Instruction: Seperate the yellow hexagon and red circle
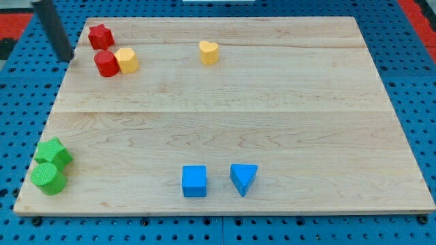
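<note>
Near the view's top left, my tip [66, 58] is sitting just off the wooden board [225, 122], left of the red circle [105, 63]. No jaws here, just a bare rod holding nothing. The red circle is touching the yellow hexagon [127, 60] on its right, so the pair is lying rightward of my tip. Both are looking like small chunky blocks, the red star [100, 35] sitting just above them.
</note>
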Controlling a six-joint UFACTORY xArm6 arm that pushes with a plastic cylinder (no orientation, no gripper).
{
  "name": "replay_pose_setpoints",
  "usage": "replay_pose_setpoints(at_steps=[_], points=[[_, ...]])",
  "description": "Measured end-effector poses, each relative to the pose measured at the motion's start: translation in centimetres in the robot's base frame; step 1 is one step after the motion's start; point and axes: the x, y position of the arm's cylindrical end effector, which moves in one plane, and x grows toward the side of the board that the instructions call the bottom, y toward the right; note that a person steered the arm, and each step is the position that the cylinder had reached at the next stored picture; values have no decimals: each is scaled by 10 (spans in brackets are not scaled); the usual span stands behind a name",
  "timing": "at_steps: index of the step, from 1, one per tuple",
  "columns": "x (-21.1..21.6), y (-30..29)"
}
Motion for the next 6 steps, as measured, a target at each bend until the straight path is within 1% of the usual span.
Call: replay_pose_setpoints(at_steps=[1,2,3,4,5,6], points=[[78,20],[82,73],[46,114],[6,107],[-18,107],[-18,105]])
